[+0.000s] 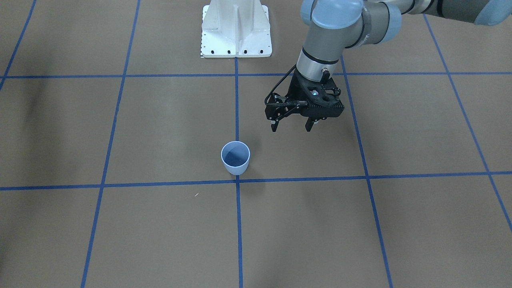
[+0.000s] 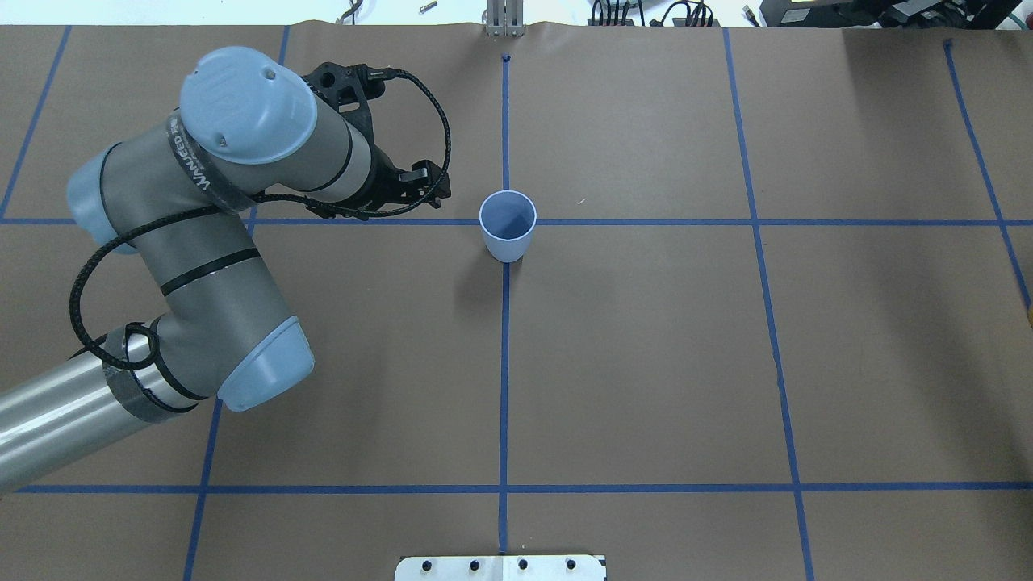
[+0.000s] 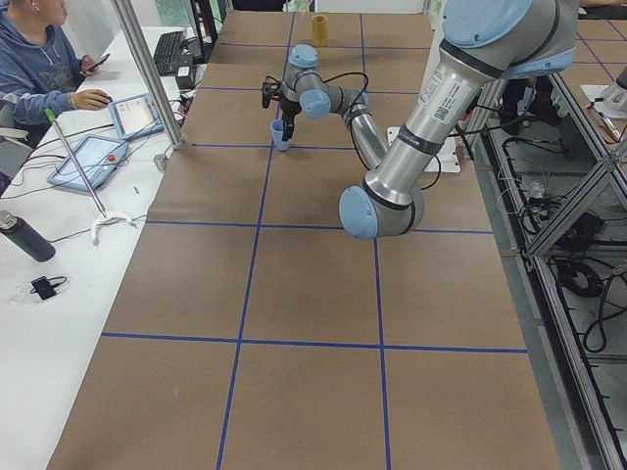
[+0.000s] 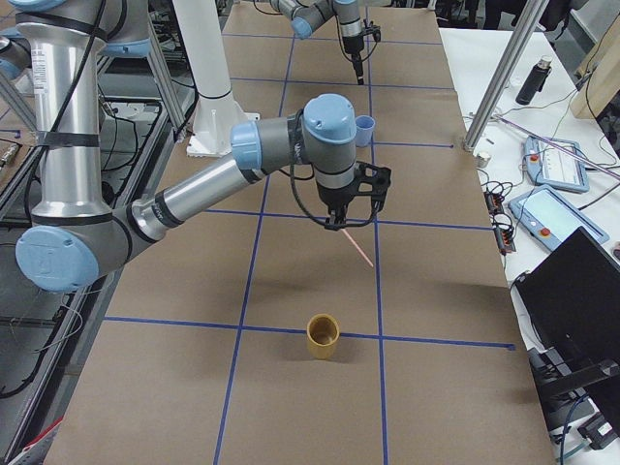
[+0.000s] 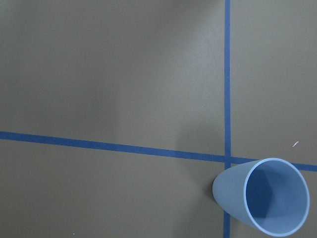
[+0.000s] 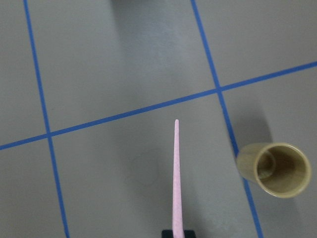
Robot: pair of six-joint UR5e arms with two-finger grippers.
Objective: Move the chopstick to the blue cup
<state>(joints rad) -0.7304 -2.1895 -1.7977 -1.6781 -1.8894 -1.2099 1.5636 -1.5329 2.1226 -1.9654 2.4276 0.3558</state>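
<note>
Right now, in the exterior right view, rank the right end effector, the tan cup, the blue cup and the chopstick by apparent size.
right end effector, largest
tan cup
blue cup, farther off and partly hidden, so unsure
chopstick, long yet thinnest

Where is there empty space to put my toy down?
In the overhead view, the brown squares right of the small blue plastic cup, between the blue tape lines, are bare. It is crowded left of the cup, where the left gripper hangs close.
</note>
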